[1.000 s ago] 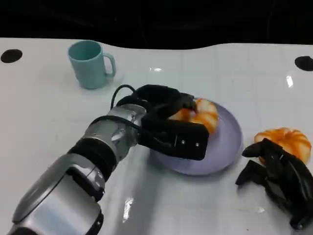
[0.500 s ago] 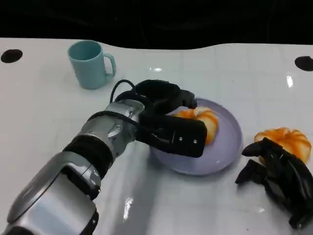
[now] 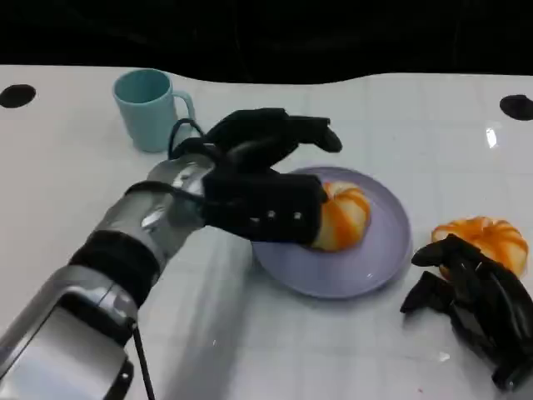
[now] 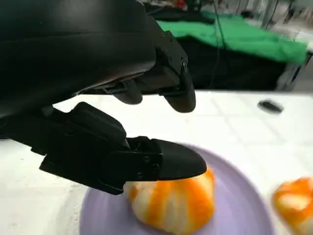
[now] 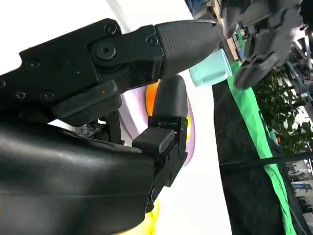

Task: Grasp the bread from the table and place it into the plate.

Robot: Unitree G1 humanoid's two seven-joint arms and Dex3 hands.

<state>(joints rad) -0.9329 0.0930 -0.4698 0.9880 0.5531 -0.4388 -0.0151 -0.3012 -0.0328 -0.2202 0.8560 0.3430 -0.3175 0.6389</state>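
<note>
While the left hand (image 3: 265,179) hovers empty, fingers apart, the round bread (image 3: 341,215) sits upright on the plate (image 3: 379,258).

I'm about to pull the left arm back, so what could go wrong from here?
The open left hand hovers right over the orange-striped bread roll on the lilac round plate; dragging low could knock it off. Retracting may clip the teal ceramic mug. The right hand crowds the second orange roll.
</note>
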